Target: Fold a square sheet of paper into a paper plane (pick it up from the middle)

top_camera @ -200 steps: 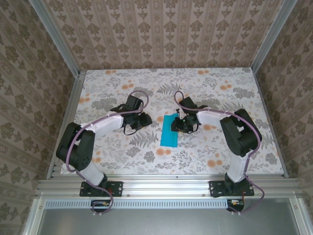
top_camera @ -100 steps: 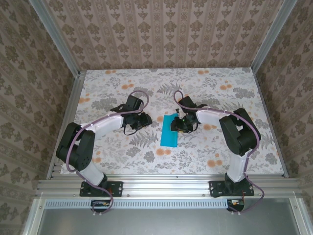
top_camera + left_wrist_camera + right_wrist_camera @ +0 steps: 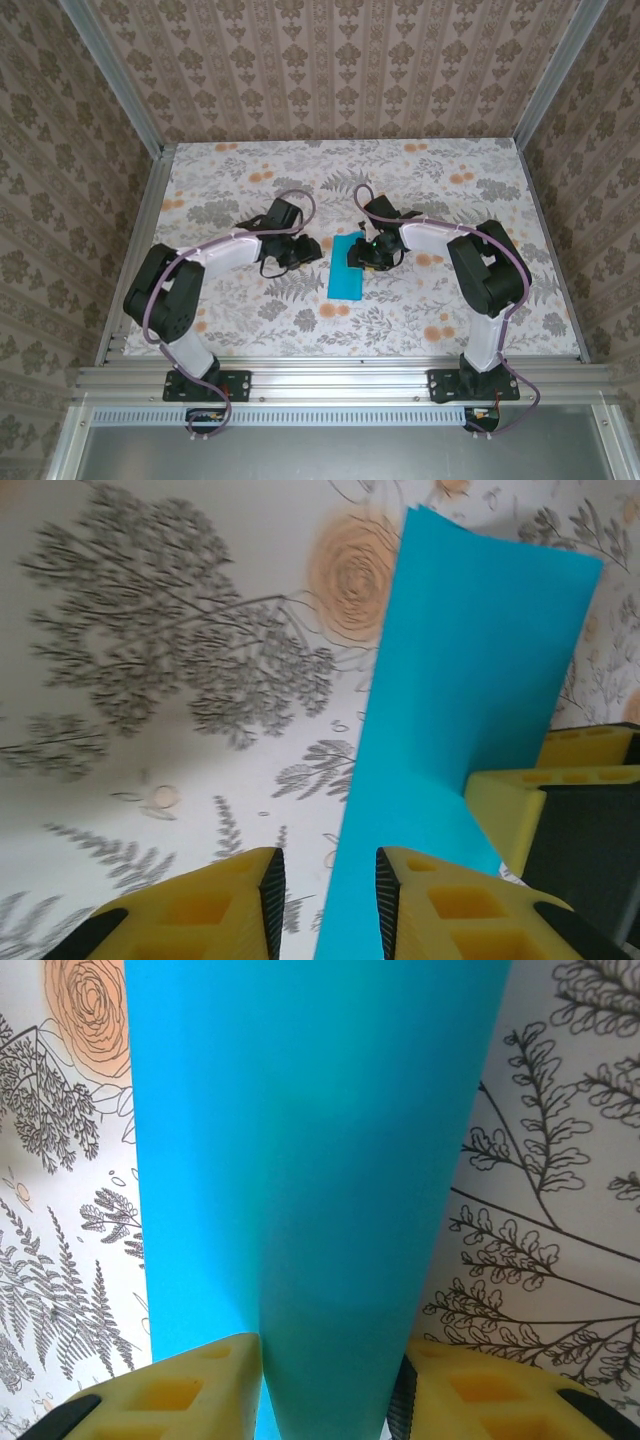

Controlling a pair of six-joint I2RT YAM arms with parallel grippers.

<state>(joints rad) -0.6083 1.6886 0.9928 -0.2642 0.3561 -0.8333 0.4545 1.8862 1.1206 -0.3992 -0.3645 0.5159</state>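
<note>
Arms crook inward to the square sheet of paper [image 3: 345,272] at the centre of the bench [image 3: 440,180].
Left arm [image 3: 215,247] reaches toward 3 o'clock, left jaws parted, empty, beside the sheet's 9 o'clock edge; right arm [image 3: 440,236] reaches toward 9 o'clock, right jaws straddling its raised fold, grip unclear.

High rear overview, both wrist cameras close above shared paper [image 3: 470,680]

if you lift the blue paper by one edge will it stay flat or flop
Probably floppy: the square sheet of paper bows up off the table in the left wrist view. Likely very light too, being so thin. A sideways push would probably buckle it rather than slide it, judging by the soft ridge between the fingers of the right gripper.
</note>
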